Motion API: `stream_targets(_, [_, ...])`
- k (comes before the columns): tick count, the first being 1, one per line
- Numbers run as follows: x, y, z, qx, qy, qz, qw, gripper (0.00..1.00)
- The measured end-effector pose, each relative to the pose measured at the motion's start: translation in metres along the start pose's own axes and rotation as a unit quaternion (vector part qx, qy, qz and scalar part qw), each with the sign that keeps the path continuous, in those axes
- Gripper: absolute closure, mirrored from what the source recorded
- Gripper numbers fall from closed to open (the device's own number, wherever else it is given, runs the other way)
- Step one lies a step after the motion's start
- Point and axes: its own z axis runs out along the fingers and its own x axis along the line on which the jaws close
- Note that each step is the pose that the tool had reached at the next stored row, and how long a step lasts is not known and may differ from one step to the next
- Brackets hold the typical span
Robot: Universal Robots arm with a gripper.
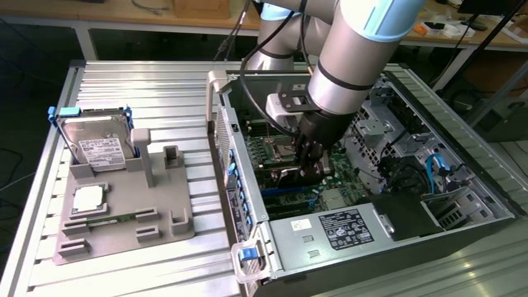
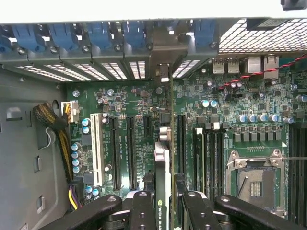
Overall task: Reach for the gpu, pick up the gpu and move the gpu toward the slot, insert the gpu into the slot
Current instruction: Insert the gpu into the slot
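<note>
The gripper [image 2: 163, 194] is partly closed, its black fingers [image 2: 143, 211] clamped on either side of the gpu [image 2: 162, 163]. The gpu is a thin card seen edge-on, held upright just above the green motherboard [image 2: 129, 105] among the long black slots [image 2: 130, 148]; whether it is seated in one cannot be told. In the exterior view the gripper [image 1: 313, 154] reaches down into the open metal computer case [image 1: 462, 161], which lies on a ribbed aluminium worktop [image 1: 140, 80] beside a grey plastic holder [image 1: 123, 216] carrying a silver hard drive [image 1: 99, 145] and a small square chip [image 1: 88, 199].
</note>
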Motion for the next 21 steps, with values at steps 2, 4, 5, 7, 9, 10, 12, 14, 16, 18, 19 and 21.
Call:
stream_targets(2, [0.0,0.0,-0.0002,0.0,0.0002,0.0,1.0,0.73])
stream_targets(4, [0.0,0.0,-0.0003,-0.0001,0.0003,0.0,1.0,0.73])
stream_targets(5, [-0.0001,0.0,-0.0003,-0.0001,0.0005,0.0,1.0,0.73])
stream_targets(7, [-0.0007,0.0001,-0.0004,0.0006,0.0014,0.0,1.0,0.73])
stream_targets(9, [-0.0013,0.0001,-0.0004,0.0019,0.002,0.0,1.0,0.73])
stream_targets(10, [-0.0016,0.0001,-0.0003,0.0024,0.0019,0.0,1.0,0.73])
stream_targets(12, [-0.002,0.0,-0.0002,0.0028,0.002,0.0,1.0,0.73])
stream_targets(14, [-0.002,0.0001,-0.0001,0.0031,0.0022,0.0,1.0,0.73])
stream_targets(16, [-0.002,0.0,0.0012,0.0032,0.0021,0.0,1.0,0.73])
stream_targets(18, [-0.002,0.0,0.0033,0.0032,0.0022,0.0,1.0,0.73])
stream_targets(19, [-0.002,0.0,0.0044,0.0033,0.0022,0.0,1.0,0.73])
stream_targets(21, [-0.0019,0.0,0.0057,0.0033,0.0022,0.0,1.0,0.73])
